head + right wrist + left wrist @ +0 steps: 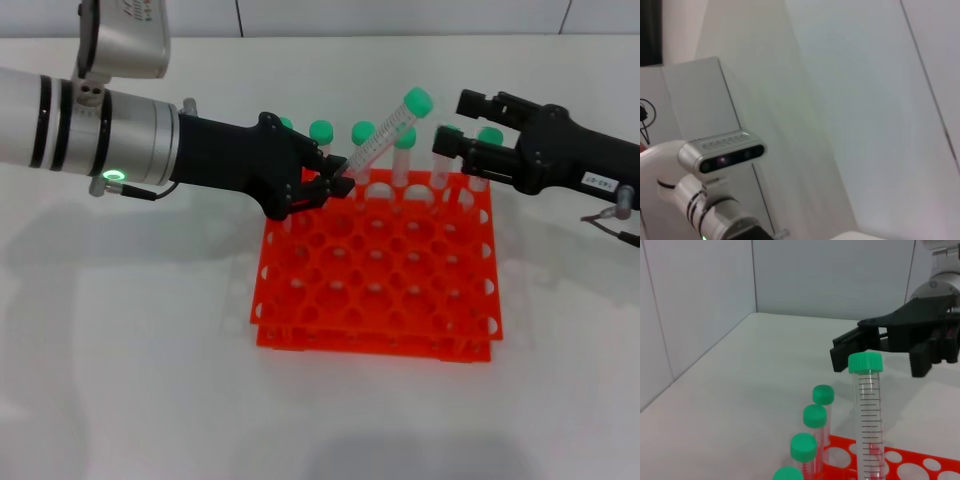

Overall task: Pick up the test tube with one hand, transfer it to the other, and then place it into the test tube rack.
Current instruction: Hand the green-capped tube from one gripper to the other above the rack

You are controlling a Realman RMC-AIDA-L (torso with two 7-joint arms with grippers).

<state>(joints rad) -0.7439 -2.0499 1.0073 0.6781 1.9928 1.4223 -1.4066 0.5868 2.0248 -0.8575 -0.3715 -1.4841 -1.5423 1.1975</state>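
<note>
My left gripper (333, 177), black on a silver-white arm with a green ring light, is shut on the lower end of the test tube (385, 135). The tube tilts up and to the right over the back edge of the orange-red test tube rack (375, 300), its green cap toward my right gripper (457, 123). That black gripper, with a white wrist label, stands open just right of the cap, not touching it. In the left wrist view the held test tube (867, 415) rises in front, and the right gripper (875, 352) gapes behind its cap.
Several other green-capped tubes (362, 131) stand in the rack's back row, right under both grippers, and show in the left wrist view as tubes (814, 416) beside the rack (912, 467). White tabletop (130, 380) surrounds the rack. The right wrist view shows walls and my left arm with its camera.
</note>
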